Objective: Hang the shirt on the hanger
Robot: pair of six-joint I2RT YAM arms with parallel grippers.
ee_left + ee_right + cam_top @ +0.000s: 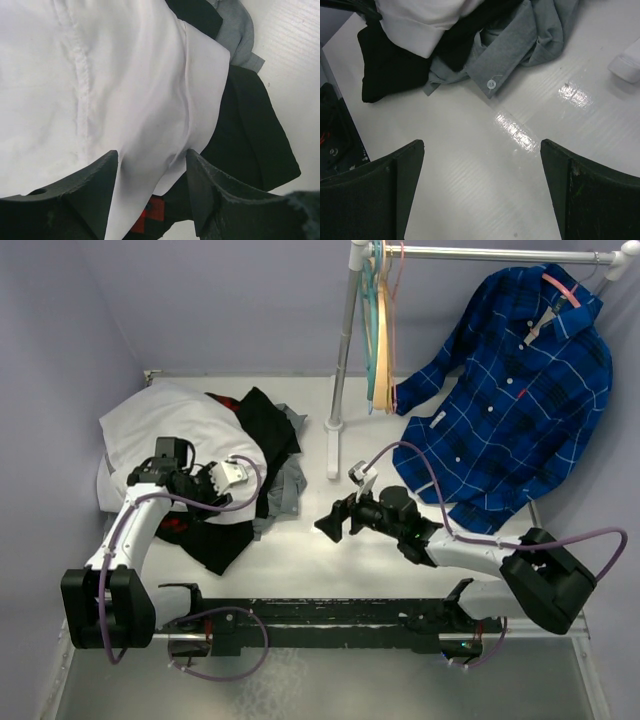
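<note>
The white shirt [170, 425] lies crumpled at the left of the table, on top of a pile of clothes. My left gripper [236, 476] is over its right edge. In the left wrist view the jaws stand partly open, with a fold of the white shirt [125, 100] hanging between the two fingertips [112, 165]. My right gripper [328, 525] is wide open and empty, low over bare table right of the pile [482, 165]. The thin pink hanger [394, 335] hangs on the rack at the back, beside other hangers.
A black garment with red marks [262, 425] and a grey garment [290, 485] lie under and beside the shirt. A blue plaid shirt [515, 390] hangs on the rail [500, 254] at the right. The rack's pole [343, 340] stands mid-table.
</note>
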